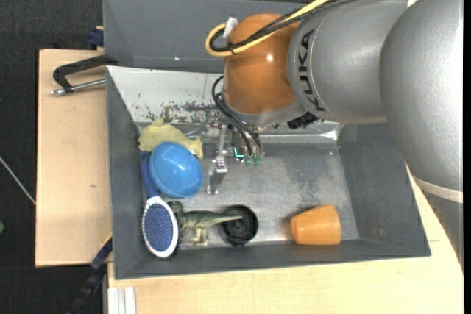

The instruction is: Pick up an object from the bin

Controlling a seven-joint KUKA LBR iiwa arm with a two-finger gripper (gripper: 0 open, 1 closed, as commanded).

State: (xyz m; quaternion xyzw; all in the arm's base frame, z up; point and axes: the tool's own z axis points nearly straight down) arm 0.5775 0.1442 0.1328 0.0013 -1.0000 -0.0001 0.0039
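Note:
My gripper hangs below the orange wrist cover over the bin's middle left, its metal fingers pointing down just right of a blue bowl. Nothing shows between the fingers. A pale yellow soft thing lies behind the blue bowl by the left wall. A green toy dinosaur lies in front of the gripper along the front wall, with a black round lid at its right end.
A brush with a white rim and blue bristles stands in the front left corner. An orange cup lies on its side at the front right. The arm covers the bin's back right.

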